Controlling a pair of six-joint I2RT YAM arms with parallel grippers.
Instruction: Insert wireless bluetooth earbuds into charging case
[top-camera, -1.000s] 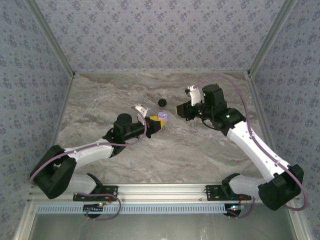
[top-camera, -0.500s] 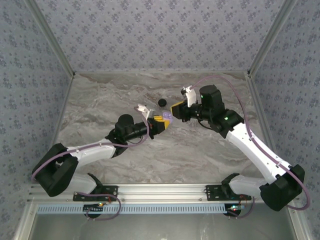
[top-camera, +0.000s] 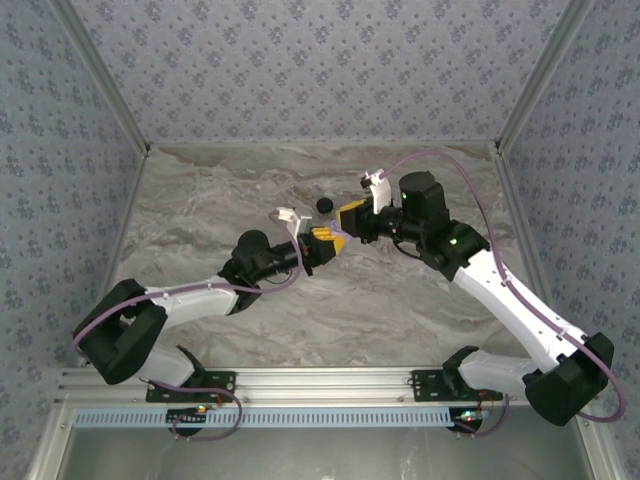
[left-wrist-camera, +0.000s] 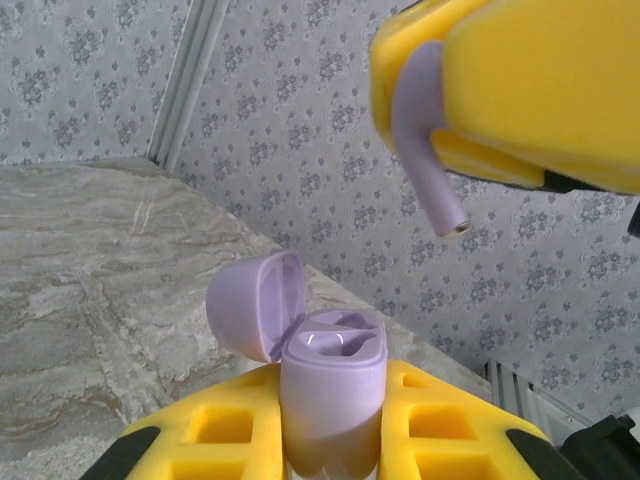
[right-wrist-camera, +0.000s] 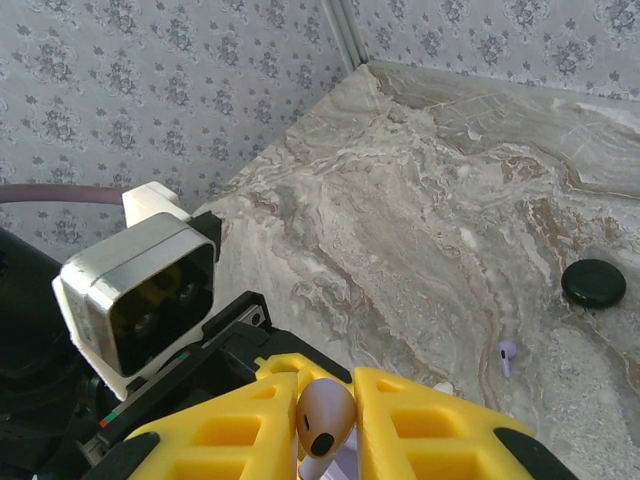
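1. Standing upright, the lavender charging case (left-wrist-camera: 333, 385) is gripped by the left pincer (left-wrist-camera: 333, 445), whose yellow fingers (left-wrist-camera: 440, 430) are closed tightly on its lower body from both sides.
2. The lid (left-wrist-camera: 252, 305) is seen swung open and tilted back to the left in the left wrist view, and two hollows are exposed at the top of the case.
3. One lavender earbud (left-wrist-camera: 425, 150) is pinched by the right pincer (right-wrist-camera: 325, 425). Its yellow fingers are closed on the bud's head, and the stem is left free, pointed downward.
4. That earbud is held above the open case and off to its right in the left wrist view, with clear air between the two.
5. From the top external camera, both pincers are seen brought nose to nose above the middle of the marbled surface (top-camera: 380, 310), so case and earbud are both carried off it.
6. A second earbud (right-wrist-camera: 507, 354), also lavender, is seen lying on the surface in the right wrist view, near a black disc (right-wrist-camera: 593, 283) but apart from it.
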